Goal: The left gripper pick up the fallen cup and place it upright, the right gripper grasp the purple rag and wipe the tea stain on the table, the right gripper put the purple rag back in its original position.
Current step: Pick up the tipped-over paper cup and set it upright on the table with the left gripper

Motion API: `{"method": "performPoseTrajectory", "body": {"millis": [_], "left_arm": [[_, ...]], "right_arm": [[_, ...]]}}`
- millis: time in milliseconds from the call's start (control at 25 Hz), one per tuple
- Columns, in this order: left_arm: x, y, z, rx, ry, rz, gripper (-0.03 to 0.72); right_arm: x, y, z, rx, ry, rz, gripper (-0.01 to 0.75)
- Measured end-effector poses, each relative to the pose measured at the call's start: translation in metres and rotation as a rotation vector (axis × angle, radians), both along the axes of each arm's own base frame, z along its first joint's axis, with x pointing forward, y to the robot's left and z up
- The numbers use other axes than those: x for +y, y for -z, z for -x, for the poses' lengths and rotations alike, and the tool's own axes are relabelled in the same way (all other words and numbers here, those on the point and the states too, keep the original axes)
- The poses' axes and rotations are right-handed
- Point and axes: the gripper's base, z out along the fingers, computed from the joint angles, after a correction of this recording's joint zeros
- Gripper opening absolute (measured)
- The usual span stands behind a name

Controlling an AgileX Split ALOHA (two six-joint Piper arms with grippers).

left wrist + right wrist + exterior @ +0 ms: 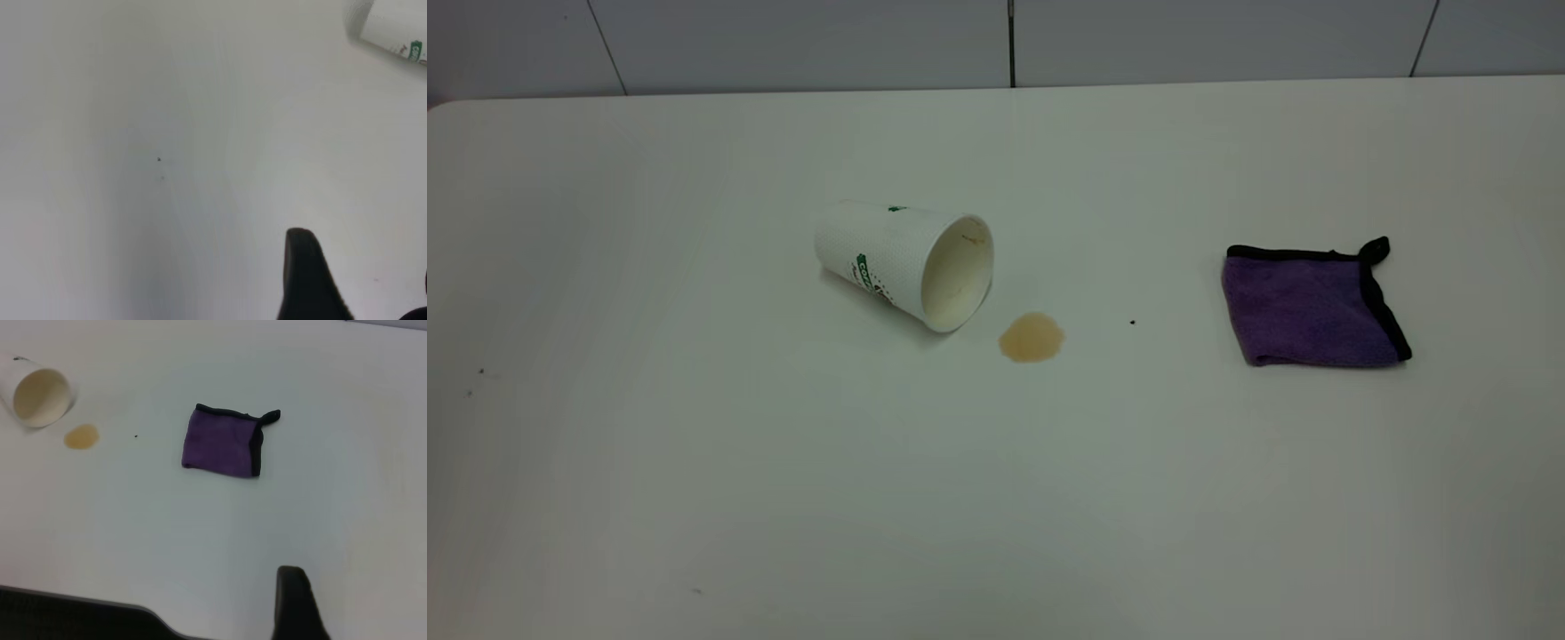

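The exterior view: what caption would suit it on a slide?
Tipped paper cup beside a small tea stain, folded purple rag lying apart, all on a white table.

A tiny black speck (1132, 322) lies below a grey tiled wall (800, 40).

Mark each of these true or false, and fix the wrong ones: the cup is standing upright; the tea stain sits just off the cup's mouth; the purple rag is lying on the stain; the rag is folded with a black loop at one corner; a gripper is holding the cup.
1. The cup is standing upright. False: it lies on its side on the table, its open mouth showing.
2. The tea stain sits just off the cup's mouth. True.
3. The purple rag is lying on the stain. False: it lies well apart, on the far side of the stain from the cup.
4. The rag is folded with a black loop at one corner. True.
5. A gripper is holding the cup. False: nothing touches it.
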Motion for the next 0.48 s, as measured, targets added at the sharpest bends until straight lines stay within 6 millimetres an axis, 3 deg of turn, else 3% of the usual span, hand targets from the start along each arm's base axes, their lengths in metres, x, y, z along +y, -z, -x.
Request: {"method": "performPoseTrajectory", "body": {"millis": [200,480], "left_arm": [[-0.031,0.035,-0.028,0.077,0.122,-0.044,0.460],[-0.077,0.082,-0.049,0.185,0.252,-0.150,0.460]], "right_arm": [[0.000,0.000,0.000,0.000,0.000,0.000,0.498],[0.000,0.000,0.000,0.000,0.000,0.000,0.498]]}}
